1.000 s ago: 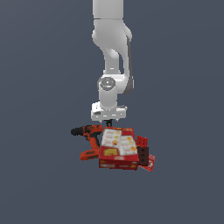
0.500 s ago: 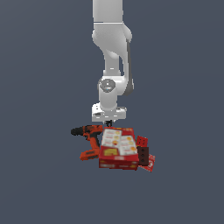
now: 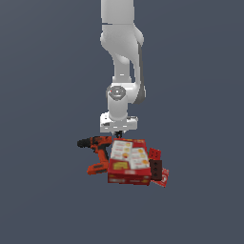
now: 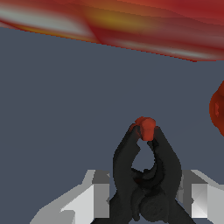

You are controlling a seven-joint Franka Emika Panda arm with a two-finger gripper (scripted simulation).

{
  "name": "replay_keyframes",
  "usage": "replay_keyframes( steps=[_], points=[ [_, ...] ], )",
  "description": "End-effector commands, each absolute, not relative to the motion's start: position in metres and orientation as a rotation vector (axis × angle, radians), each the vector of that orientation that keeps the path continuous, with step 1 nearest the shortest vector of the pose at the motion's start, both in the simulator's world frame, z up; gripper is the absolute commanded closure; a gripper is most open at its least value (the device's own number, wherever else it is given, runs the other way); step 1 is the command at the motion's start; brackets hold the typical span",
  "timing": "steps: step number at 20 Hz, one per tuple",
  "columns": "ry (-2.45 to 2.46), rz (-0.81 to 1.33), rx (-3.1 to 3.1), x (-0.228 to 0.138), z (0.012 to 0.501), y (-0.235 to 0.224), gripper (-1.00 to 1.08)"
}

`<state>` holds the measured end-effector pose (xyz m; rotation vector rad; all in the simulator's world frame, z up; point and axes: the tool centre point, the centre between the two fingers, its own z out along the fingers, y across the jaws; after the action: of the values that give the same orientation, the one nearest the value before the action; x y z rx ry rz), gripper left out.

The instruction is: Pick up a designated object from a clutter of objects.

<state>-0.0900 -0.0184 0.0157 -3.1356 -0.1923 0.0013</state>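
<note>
Orange-and-black drill (image 3: 97, 151) at the exterior view's left of the heap, touching a flat red box (image 3: 127, 163) with pale labels; small red (image 3: 155, 154) and dark brown pieces (image 3: 156, 170) on the box's other side. My claw (image 3: 117, 134) hangs just above the drill-box junction. Wrist view: black spring clamp (image 4: 146, 175), red-orange tip forward, sits between my pale fingers (image 4: 98, 197), which are closed on it; blurred red box edge (image 4: 131, 26) beyond.
</note>
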Motion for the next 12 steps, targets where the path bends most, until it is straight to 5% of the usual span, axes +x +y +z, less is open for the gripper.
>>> replay_keyframes(
  steps=[1, 12],
  points=[
    [-0.192, 0.0, -3.136, -0.088, 0.019, -0.018, 1.08],
    [-0.192, 0.0, -3.136, -0.066, 0.07, -0.01, 1.08]
  ],
)
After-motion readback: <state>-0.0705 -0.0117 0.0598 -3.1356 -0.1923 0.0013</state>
